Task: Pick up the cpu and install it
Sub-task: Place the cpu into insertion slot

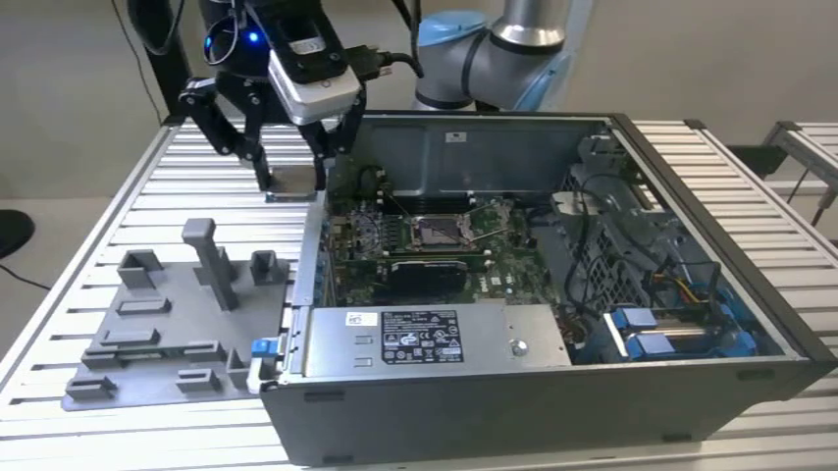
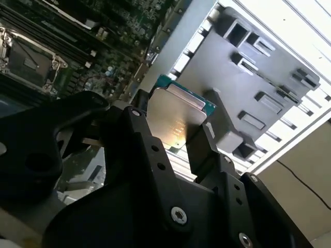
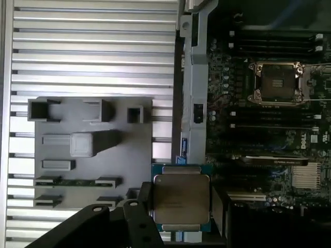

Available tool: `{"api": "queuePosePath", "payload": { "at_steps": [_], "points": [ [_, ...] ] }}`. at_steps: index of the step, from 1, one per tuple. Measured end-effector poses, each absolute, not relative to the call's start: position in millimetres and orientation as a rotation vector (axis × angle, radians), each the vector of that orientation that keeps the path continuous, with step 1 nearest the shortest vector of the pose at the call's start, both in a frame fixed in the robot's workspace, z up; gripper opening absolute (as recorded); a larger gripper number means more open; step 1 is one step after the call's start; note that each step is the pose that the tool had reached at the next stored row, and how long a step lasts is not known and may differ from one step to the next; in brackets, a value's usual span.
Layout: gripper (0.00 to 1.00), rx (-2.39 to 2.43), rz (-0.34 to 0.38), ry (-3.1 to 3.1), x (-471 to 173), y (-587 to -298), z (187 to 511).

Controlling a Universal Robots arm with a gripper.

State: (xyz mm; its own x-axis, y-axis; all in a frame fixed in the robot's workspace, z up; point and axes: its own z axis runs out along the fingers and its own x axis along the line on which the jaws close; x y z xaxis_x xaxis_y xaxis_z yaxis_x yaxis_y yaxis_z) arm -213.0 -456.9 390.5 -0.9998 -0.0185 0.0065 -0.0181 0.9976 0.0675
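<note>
The gripper [image 3: 181,205] is closed on the cpu [image 3: 181,199], its dark fingers [image 3: 143,199] pressing two opposite edges and covering them. In the second wrist view the gripper [image 2: 173,132] body hides the nearer part of the cpu [image 2: 173,119], and the chip's underside is hidden in every view. In the exterior view the cpu [image 1: 296,183] is a small grey patch between the fingers of the gripper [image 1: 292,177], hard to make out.

The chip lies flat, silver lid facing the wrist cameras, with a green rim around it. It is nearly square, so no long axis stands out. In the first wrist view its edges run parallel to the case wall.

It hangs above the slatted table [image 1: 105,196], just beside the open computer case [image 1: 550,392], between that wall and the grey fixture plate [image 3: 93,150].

Farther off, inside the case, the motherboard [image 1: 392,235] carries the CPU socket [image 3: 275,82]; whether its frame is open I cannot tell.
</note>
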Motion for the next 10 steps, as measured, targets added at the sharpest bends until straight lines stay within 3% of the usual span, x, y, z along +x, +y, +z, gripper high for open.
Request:
{"api": "queuePosePath", "payload": {
  "at_steps": [10],
  "points": [
    [0.0,0.029,-0.106,-3.133,-167,-457,391]
  ]
}}
